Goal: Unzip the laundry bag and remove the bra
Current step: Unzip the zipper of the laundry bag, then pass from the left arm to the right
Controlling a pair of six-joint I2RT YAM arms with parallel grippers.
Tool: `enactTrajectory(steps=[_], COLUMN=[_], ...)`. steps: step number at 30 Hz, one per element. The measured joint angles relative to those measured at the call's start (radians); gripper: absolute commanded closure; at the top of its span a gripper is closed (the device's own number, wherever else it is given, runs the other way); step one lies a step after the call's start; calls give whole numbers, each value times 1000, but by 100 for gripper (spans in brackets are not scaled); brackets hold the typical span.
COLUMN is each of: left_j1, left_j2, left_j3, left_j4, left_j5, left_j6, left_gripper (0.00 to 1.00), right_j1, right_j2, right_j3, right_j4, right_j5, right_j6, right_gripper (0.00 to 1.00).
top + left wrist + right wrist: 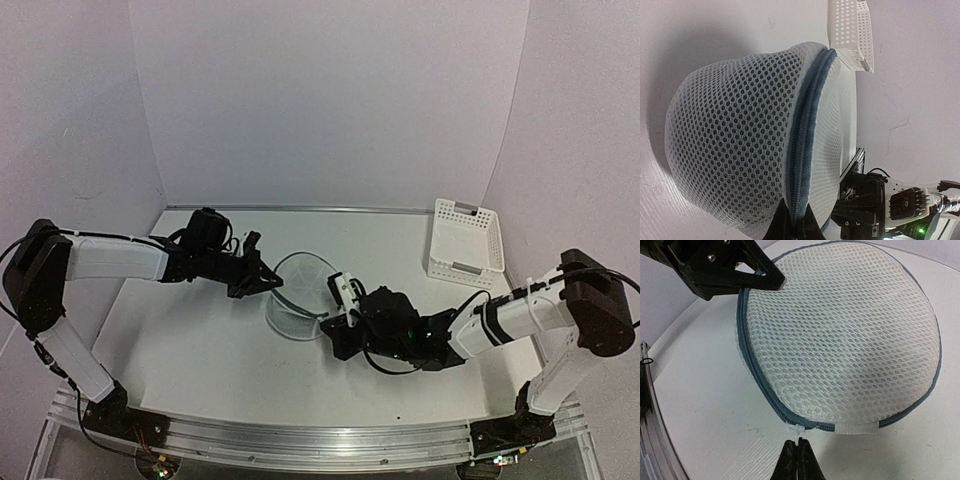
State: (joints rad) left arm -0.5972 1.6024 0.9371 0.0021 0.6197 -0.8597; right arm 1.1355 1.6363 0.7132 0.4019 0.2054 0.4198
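The laundry bag (300, 300) is a white mesh pouch with a grey-blue zipper rim, held up at mid-table between both arms. In the right wrist view it is a round disc (840, 335). My right gripper (798, 444) is shut on the small white zipper pull (800, 429) at the bag's near edge. My left gripper (792, 222) is shut on the zipper seam (807, 125) at the bag's opposite rim; it also shows in the right wrist view (762, 280). In the top view the left gripper (276, 284) and the right gripper (325, 318) flank the bag. The bra is not in view.
A white slotted plastic basket (465, 240) stands at the back right, also in the left wrist view (852, 32). The right arm's black wrist (865, 205) sits just right of the bag. White walls enclose the table on three sides.
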Motion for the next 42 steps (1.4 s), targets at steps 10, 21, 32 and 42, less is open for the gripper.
enactTrajectory(steps=[10,21,32,42], left_j1=[-5,-34,-63,-107], left_j2=[-19,-24,-24,-47], left_j3=[0,0,0,0], left_j4=[-1,-1,-2,-3], left_j5=[9,8,50,134], left_j6=[19,57,181,315], left_gripper=[100,100,100,100], right_j1=[0,-15,-167,-340], right_j2=[-28,-150,-249,-245], right_j3=[-9,-21,5,96], right_j4=[-2,-73,-216,-308], right_j5=[-3,-5,-32,-284], right_j6=[-5,-60,-182,-177], right_gripper=[76,42,35,36])
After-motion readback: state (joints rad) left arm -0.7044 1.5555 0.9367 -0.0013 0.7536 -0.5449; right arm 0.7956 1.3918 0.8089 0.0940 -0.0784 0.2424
